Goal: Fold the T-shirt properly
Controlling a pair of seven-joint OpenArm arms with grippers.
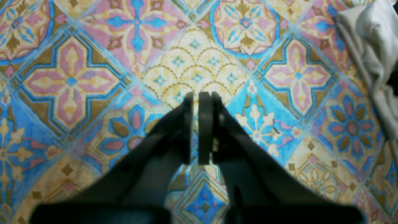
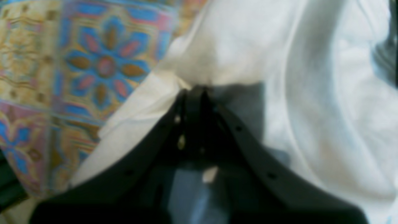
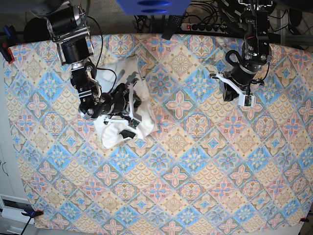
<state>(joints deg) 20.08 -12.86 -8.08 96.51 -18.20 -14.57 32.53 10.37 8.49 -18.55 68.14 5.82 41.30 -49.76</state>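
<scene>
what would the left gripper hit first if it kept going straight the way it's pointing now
Most likely the patterned tablecloth itself. The shut left gripper points down at bare cloth, with nothing between the fingertips and the pattern. The T-shirt lies off to one side, out of that line. How much gap remains is unclear.

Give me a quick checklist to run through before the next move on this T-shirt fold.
1. Right end effector has cloth: ok, its jaws are shut on a pinch of the white T-shirt.
2. Left end effector ready to help: not ok, it is shut on nothing above bare patterned tablecloth, far from the shirt in the base view.
3. T-shirt spread flat: not ok, it lies bunched in a crumpled heap.
4. Print side up or down: cannot tell, only plain white fabric shows.
5. Room to spread the shirt: ok, open tablecloth lies around the heap.
6. Which part of the shirt is pinched: cannot tell, the wrist view is blurred.
</scene>
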